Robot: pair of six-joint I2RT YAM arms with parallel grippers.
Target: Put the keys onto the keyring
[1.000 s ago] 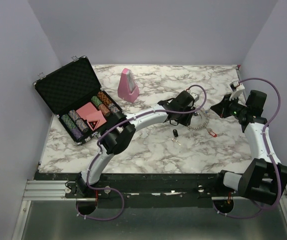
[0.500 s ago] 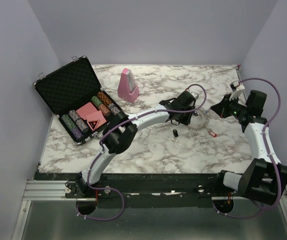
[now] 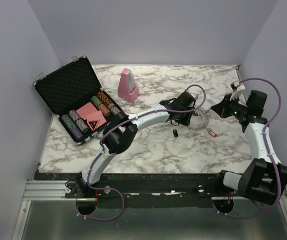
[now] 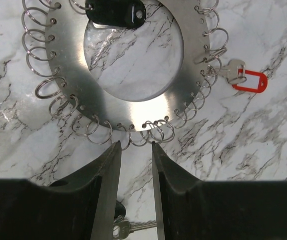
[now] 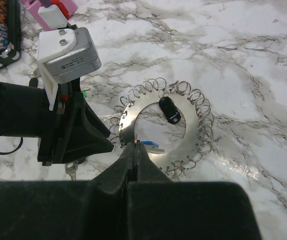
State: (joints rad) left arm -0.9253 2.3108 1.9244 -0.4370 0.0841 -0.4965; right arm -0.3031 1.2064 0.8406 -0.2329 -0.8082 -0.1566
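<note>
Keyring [image 4: 70,80] lies flat on the marble table [image 3: 148,150], a steel disc rimmed with small split rings. Seen from the left wrist, a black-capped key [image 4: 115,11] rests across its inner edge at 12 o'clock, and a red-tagged key [image 4: 247,81] sits at 3 o'clock, touching the rim rings. Left gripper [image 4: 135,150] hangs at 6 o'clock beside the rim, fingers narrowly apart, holding nothing. Right gripper [image 5: 134,151] pinches a blue-capped key [image 5: 151,145] above the ring.

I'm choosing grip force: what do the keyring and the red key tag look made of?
The keyring looks like brushed steel sheet: flat, silvery, mirror glints, with wire loops through punched holes. The red key tag looks like glossy moulded plastic, likely with a clear window; hard to confirm.
</note>
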